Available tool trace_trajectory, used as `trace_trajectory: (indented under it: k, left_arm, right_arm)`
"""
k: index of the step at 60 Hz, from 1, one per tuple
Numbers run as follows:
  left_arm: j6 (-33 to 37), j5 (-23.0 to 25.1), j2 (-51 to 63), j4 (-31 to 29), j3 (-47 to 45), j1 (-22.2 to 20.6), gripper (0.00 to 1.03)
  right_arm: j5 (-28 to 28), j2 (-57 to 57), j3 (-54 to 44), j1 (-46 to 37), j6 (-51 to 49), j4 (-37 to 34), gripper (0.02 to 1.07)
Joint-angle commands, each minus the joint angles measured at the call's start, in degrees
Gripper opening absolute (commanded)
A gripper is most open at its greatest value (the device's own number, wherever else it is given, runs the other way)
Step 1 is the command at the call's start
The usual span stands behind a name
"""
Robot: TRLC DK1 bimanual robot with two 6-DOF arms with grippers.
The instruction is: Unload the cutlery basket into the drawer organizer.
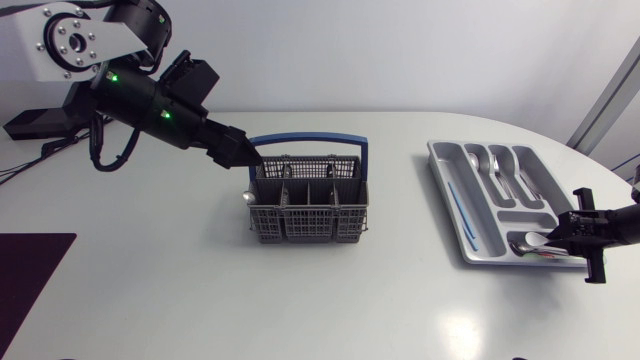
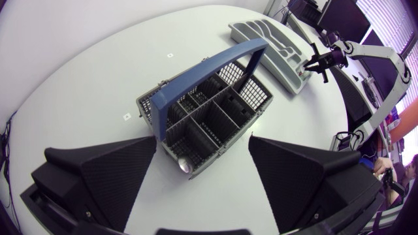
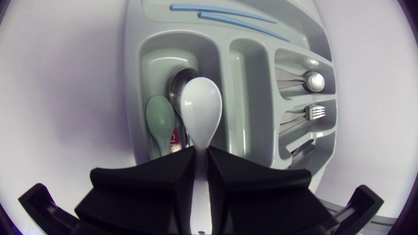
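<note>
Cutlery basket of grey slotted plastic with a blue hoop handle (image 1: 305,200) stands upright at the middle of the white table (image 1: 200,310). A metal spoon (image 2: 185,164) sits in its left end compartment; the other compartments look bare in the left wrist view. The left gripper (image 1: 248,157) hangs just above the basket's rear left corner, its fingers spread wide with nothing between them.

The grey moulded plastic drawer organizer (image 1: 447,190) lies near the table's right edge. The right gripper (image 3: 201,163) is at the organizer's front end, closed narrowly on the handle of a white plastic spoon (image 3: 201,108). The spoon's bowl is over the wide compartment there, above a pale green spoon (image 3: 160,117) and a larger metal spoon (image 3: 177,79). Whether it touches them I cannot tell. Farther compartments hold a steel fork (image 3: 313,112) and a steel spoon (image 3: 313,81). Thin blue sticks (image 3: 222,13) lie in the long side slot. A dark mat (image 1: 25,285) lies at the table's front left edge.
</note>
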Motion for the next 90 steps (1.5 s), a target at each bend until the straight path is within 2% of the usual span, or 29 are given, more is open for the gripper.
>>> trace_trajectory:
  k: [1,7,12,19,37,49,55,66,73,76,81,84,90]
  left_arm:
    - [-1.7,0.5,-1.4,0.1,-1.9,-0.2,0.98]
    - [-1.7,0.5,-1.6,0.1,-2.3,0.0,0.98]
    - [-1.7,0.7,-1.7,0.1,-2.7,0.2,0.98]
    - [-1.8,1.6,-2.6,0.0,-3.8,0.9,0.98]
    - [-2.7,4.1,-4.7,0.0,-8.4,2.1,0.98]
    - [-4.7,7.2,-4.7,-2.5,-9.1,2.9,0.96]
    - [-5.8,7.6,-3.6,-2.9,-9.0,3.2,0.9]
    - [-7.5,8.1,0.6,-2.8,-7.5,4.0,0.73]
    - [-8.3,8.2,3.5,-2.8,-6.2,3.9,0.72]
    - [-8.5,8.1,4.5,-2.8,-5.6,3.8,0.65]
    - [-9.3,8.2,6.4,-2.8,-4.4,3.6,0.63]
    - [-9.7,8.2,7.2,-2.8,-3.6,3.6,0.58]
    - [-10.6,8.2,8.6,-2.7,-2.6,3.5,0.58]
  right_arm:
    - [0.4,1.1,-1.9,0.7,-1.9,1.6,0.23]
    - [0.4,1.0,-2.4,0.9,-1.1,3.4,0.41]
    - [0.3,-0.5,-2.7,0.9,-0.7,3.5,0.42]
    - [-0.6,-4.7,-3.2,0.9,1.0,3.1,0.53]
    - [-6.2,-20.1,-6.2,3.0,7.9,-4.5,0.59]
    - [-7.3,-33.2,-13.2,9.9,18.8,-4.9,0.62]
    - [-7.3,-39.2,-15.9,14.5,25.4,-5.5,0.63]
    - [-5.4,-46.2,-17.7,23.8,36.9,-8.4,0.63]
    - [-2.9,-48.3,-17.7,30.7,43.9,-9.6,0.63]
    - [-1.5,-48.8,-17.8,33.8,46.4,-9.7,0.63]
    - [0.4,-49.7,-18.1,38.4,49.6,-9.6,0.63]
    - [1.8,-50.0,-18.3,41.3,51.6,-9.4,0.63]
    - [3.1,-50.3,-18.7,44.7,53.7,-9.0,0.63]
